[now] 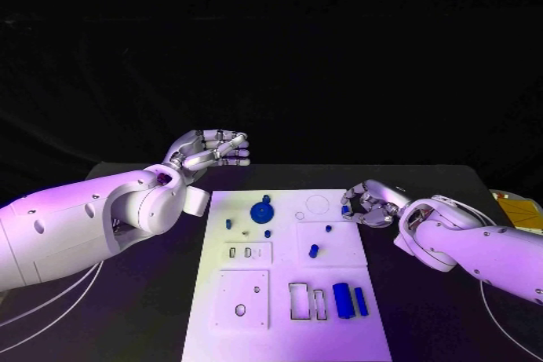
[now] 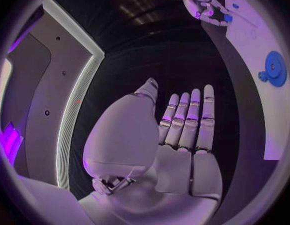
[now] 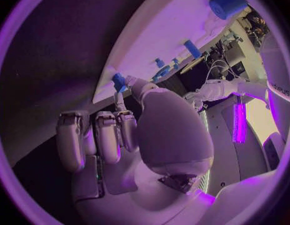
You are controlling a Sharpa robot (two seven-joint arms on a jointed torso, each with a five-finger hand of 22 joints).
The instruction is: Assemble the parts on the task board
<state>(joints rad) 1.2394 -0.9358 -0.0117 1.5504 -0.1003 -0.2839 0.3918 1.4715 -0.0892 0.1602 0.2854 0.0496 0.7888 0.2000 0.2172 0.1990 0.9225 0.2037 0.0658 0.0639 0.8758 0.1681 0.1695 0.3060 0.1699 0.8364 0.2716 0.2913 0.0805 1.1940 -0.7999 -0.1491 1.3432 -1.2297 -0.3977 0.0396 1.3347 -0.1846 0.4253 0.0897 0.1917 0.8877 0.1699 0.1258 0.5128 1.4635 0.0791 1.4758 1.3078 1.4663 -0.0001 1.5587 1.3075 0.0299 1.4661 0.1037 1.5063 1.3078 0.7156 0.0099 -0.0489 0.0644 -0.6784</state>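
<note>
The white task board lies in the middle of the black table. On it sit a blue gear disc, a small upright blue peg and two blue blocks near the front. My right hand hovers at the board's right edge, its fingers curled. Its thumb and a finger pinch a small blue part, which is also in the right wrist view. My left hand is raised beyond the board's far left corner. Its fingers are stretched out and hold nothing.
Several more small blue pieces stand around the gear and mid-board, such as one peg. Rectangular slots lie beside the blue blocks. A yellow object sits at the table's right edge. White cables run along the left.
</note>
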